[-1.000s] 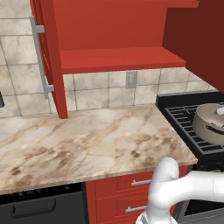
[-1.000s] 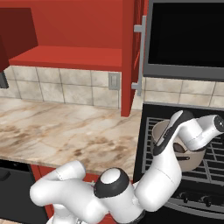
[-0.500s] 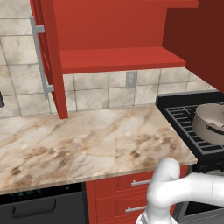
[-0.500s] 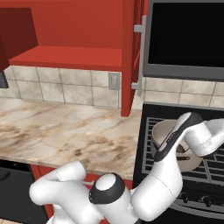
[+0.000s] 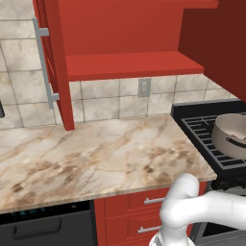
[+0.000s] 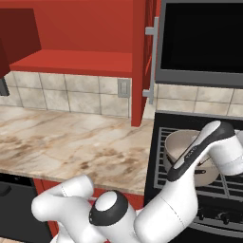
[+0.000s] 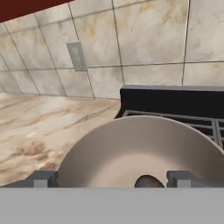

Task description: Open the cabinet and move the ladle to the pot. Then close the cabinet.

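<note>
The gripper (image 7: 111, 179) hangs just above the wide round matte beige pot (image 7: 140, 148). Its jaws stand about as far apart as they go and hold nothing, one dark fingertip at either side of the near rim. Between them, low in the bowl, lies a small dark rounded shape (image 7: 146, 180). It is probably part of the ladle, though the hand view cuts it too short to be sure. With the ladle apparently delivered, the step in hand looks like clearing out. The hand should rise straight up before swinging, so the spread fingers do not catch the rim or drag the pot across the black stove grate (image 7: 175, 116). Only then should the arm turn toward the large red wall cabinet (image 5: 129, 29), whose two doors stand swung open with its red shelf (image 5: 129, 65) bare. The left base view adds a thin dark curved strip (image 5: 236, 142) against the outside wall of the pot, the pot's own side handle, and the open left door (image 5: 53, 62) edge-on. The right base view has the white forearm across the pot, hiding its contents. It does give the right door (image 6: 138, 61) with its long silver bar handle (image 6: 153, 61), the part to push, beside a black oven panel (image 6: 201, 42).
</note>
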Available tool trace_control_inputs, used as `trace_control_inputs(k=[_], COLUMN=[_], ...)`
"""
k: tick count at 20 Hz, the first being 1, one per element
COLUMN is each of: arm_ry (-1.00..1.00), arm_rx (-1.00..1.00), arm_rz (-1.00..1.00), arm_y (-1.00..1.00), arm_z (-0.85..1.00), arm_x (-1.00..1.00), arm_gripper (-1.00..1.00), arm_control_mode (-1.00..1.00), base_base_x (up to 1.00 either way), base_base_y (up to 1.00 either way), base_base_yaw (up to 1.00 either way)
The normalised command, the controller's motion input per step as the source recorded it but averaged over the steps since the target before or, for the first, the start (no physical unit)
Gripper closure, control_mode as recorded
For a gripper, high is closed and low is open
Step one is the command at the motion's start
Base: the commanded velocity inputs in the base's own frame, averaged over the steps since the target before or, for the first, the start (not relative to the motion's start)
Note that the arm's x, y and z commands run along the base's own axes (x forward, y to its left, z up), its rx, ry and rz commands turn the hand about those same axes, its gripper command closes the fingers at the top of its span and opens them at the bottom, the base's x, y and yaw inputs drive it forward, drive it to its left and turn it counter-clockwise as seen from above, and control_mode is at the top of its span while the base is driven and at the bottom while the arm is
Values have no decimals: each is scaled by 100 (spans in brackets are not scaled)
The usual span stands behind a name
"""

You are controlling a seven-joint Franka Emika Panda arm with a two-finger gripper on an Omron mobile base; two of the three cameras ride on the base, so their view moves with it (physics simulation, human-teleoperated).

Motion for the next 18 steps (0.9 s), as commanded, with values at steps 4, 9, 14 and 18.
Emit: trace_control_inputs(k=[4, 9, 14, 18], arm_ry=[-5, -3, -1, 0], arm_rx=[20, 25, 24, 19], arm_rz=[9, 10, 11, 10], arm_y=[0, 0, 0, 14], arm_z=[62, 66, 57, 50], arm_x=[-1, -9, -14, -25], arm_gripper=[-100, -100, -100, -100], arm_control_mode=[-100, -100, -100, -100], base_base_x=[0, 0, 0, 0], base_base_y=[0, 0, 0, 0], base_base_yaw=[0, 0, 0, 0])
